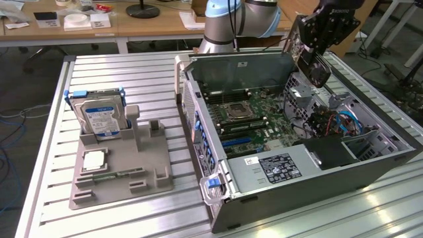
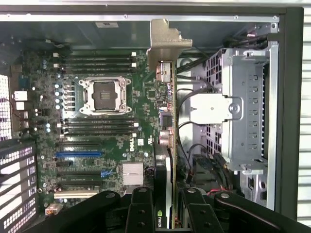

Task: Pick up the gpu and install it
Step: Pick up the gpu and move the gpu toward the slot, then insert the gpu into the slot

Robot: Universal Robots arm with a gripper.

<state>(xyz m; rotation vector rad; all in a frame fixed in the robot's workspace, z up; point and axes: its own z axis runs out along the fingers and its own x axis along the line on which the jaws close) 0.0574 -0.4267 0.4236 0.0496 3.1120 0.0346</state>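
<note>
My gripper (image 1: 310,47) hangs above the far right part of the open computer case (image 1: 198,114), shut on the gpu (image 1: 312,67). The card sits upright and slightly tilted, its black cooler facing the exterior view. In the wrist view the gpu (image 2: 168,121) appears edge-on between my black fingers (image 2: 141,208), with its silver end bracket (image 2: 167,41) pointing at the case's rear wall. My gripper (image 2: 167,196) holds it over the gap between the motherboard (image 2: 121,145) and the drive cage (image 2: 245,111). It stands apart from the expansion slots (image 2: 77,154).
The case lies on its side on a slatted aluminium table (image 1: 132,69). Inside it are cables and a power supply (image 1: 278,168). At the exterior view's left, a grey fixture (image 1: 122,178) holds a hard drive (image 1: 99,119) in a blue caddy, a processor chip (image 1: 92,158) and a memory stick (image 1: 116,174).
</note>
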